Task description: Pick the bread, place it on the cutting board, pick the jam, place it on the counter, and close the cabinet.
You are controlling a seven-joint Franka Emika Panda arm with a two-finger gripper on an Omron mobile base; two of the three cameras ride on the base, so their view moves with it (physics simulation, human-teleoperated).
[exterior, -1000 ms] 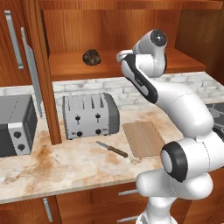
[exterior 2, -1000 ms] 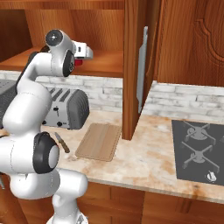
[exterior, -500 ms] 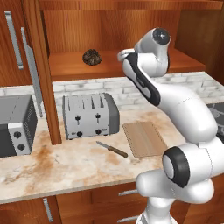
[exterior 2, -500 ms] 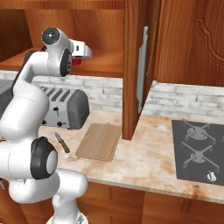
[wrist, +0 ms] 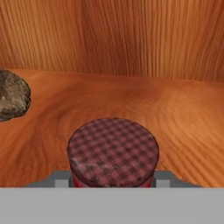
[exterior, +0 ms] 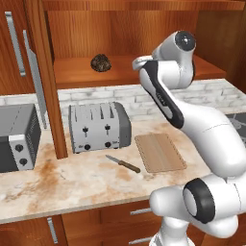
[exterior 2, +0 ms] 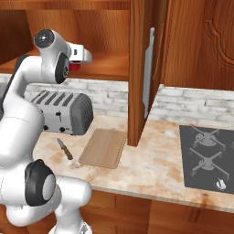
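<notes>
Setting: simulated kitchen with a marbled counter (exterior: 72, 182) under an open wooden cabinet (exterior: 120, 29).
Cabinet door, left: open door (exterior: 45, 77) stands swung out edge-on, its silver bar handle facing the toaster oven (exterior: 17, 139); closing is not yet done.
Bread: dark lumpy loaf, the bread (exterior: 101, 62), sits on the cabinet shelf (exterior: 86, 77), well left of the arm; in the hand view it lies at the left edge (wrist: 12, 94). It is not on the board, so that step looks undone.
Toaster: silver four-slot toaster (exterior: 98, 127) stands on the counter below the shelf, with a small knife (exterior: 123, 164) lying in front of it.
Cutting board: the cutting board (exterior: 159, 152) lies flat and bare on the counter, right of the knife and apart from it.
End effector: the end effector (exterior 2: 75, 64) reaches into the cabinet at shelf height; its jaws are drawn in on either side of the jam (wrist: 113, 153), and I judge it to have hold of the jar.
Jam: red jar with a checked lid, on or just above the shelf; whether it has lifted I cannot tell.
Cabinet door, right: second door (exterior 2: 148, 68) also stands open.
Remaining, as I judge: carry the jam to the counter, move the bread to the board, shut both doors.
</notes>
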